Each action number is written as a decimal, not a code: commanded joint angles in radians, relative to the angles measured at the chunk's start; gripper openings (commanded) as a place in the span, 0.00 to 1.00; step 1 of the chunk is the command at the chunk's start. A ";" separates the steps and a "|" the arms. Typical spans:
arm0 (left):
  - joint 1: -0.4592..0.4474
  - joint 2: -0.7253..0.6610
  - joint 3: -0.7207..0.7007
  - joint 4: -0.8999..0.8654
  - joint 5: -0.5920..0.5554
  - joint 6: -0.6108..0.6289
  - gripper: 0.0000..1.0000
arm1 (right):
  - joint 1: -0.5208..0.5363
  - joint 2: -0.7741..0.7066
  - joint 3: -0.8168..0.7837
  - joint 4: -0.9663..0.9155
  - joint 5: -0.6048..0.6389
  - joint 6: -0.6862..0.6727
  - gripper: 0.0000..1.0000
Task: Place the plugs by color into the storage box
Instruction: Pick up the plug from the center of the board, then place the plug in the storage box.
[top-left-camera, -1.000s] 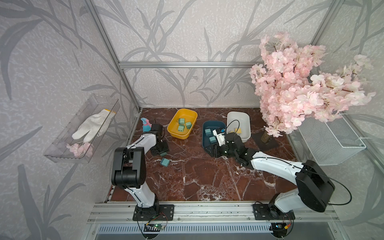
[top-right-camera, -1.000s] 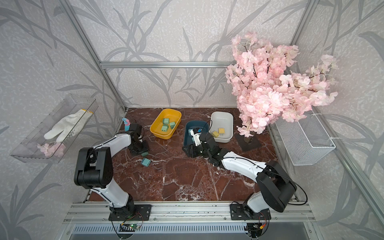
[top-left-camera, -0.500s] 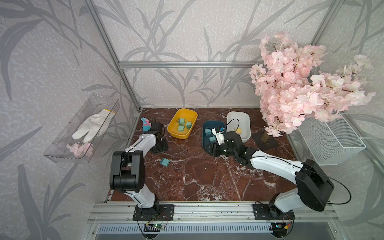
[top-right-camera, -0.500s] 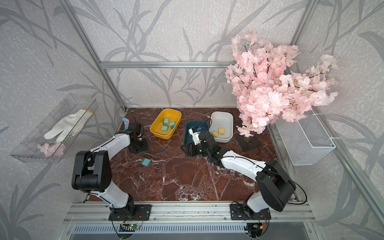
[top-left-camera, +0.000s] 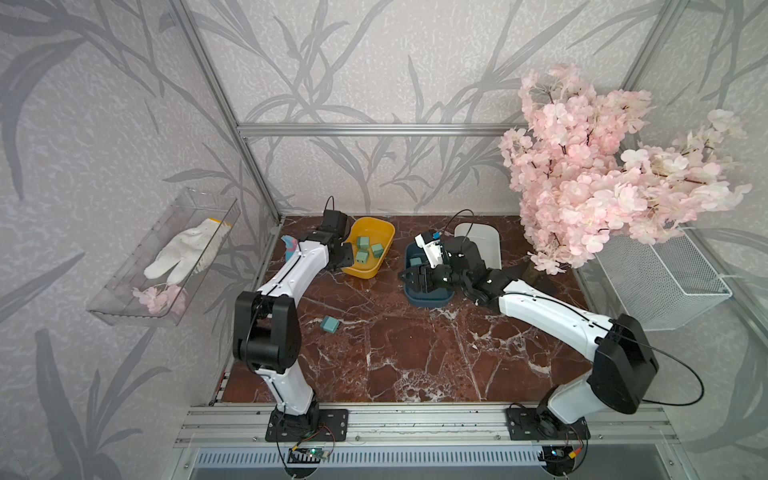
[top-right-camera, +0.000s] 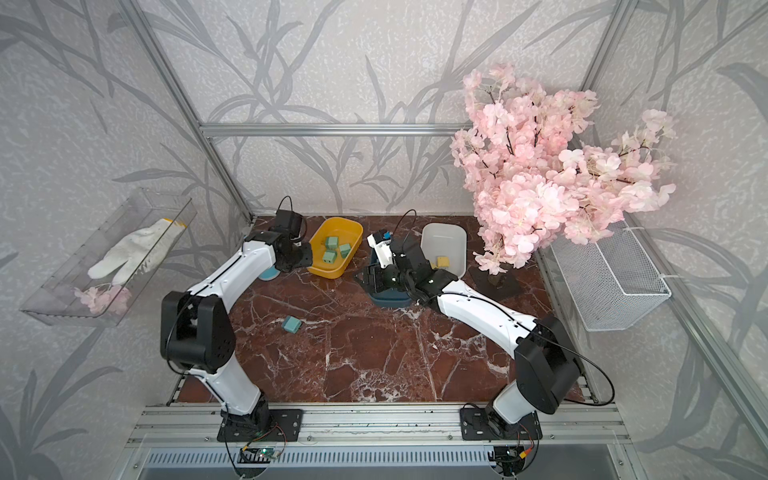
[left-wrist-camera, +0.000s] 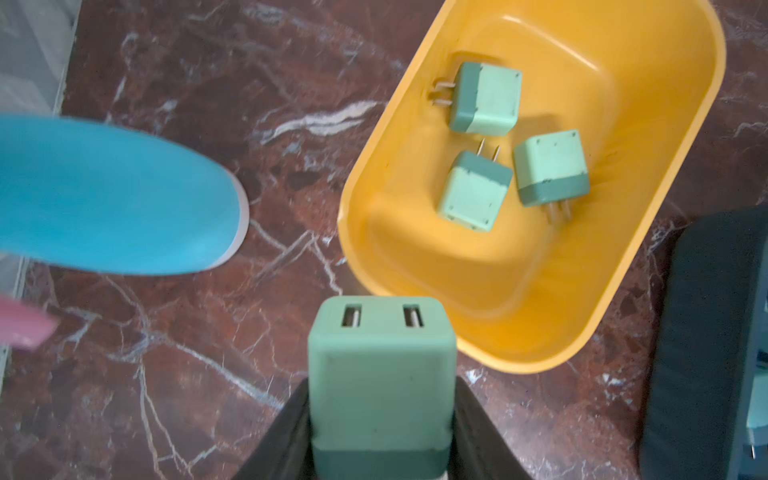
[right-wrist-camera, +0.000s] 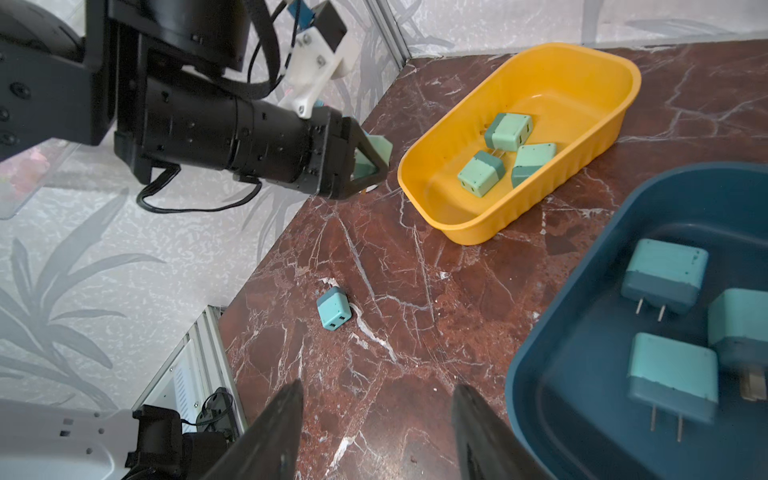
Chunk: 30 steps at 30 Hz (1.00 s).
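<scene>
In both top views the left end effector (top-left-camera: 345, 261) sits at the near corner of the yellow bin (top-left-camera: 374, 226), its load hidden. The right end effector (top-right-camera: 369, 279) merges with the dark-blue bin (top-right-camera: 388, 300), its grip unreadable. One teal plug (top-right-camera: 291, 323) lies loose on the tabletop (top-right-camera: 374, 353). The left wrist view shows that end effector clamped on a sage-green plug (left-wrist-camera: 381, 374) beside the yellow bin; the spray bottle (left-wrist-camera: 112, 195) is blurred and cropped. The right wrist view shows the right fingers (right-wrist-camera: 286, 419) parted and empty above the tabletop, with three teal plugs (right-wrist-camera: 665, 276), one cropped, in the dark-blue bin. A second ago the left end effector stood by the bottle, farther from the yellow bin; the loose plug has stayed.
</scene>
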 joint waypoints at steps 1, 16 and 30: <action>-0.002 0.131 0.145 -0.053 -0.043 0.046 0.43 | -0.024 0.075 0.035 -0.008 -0.039 0.008 0.61; -0.003 0.487 0.503 -0.181 -0.072 0.107 0.47 | -0.109 0.251 0.132 0.028 -0.154 0.047 0.59; -0.005 0.482 0.481 -0.180 -0.006 0.097 0.62 | -0.121 0.287 0.135 0.064 -0.171 0.058 0.59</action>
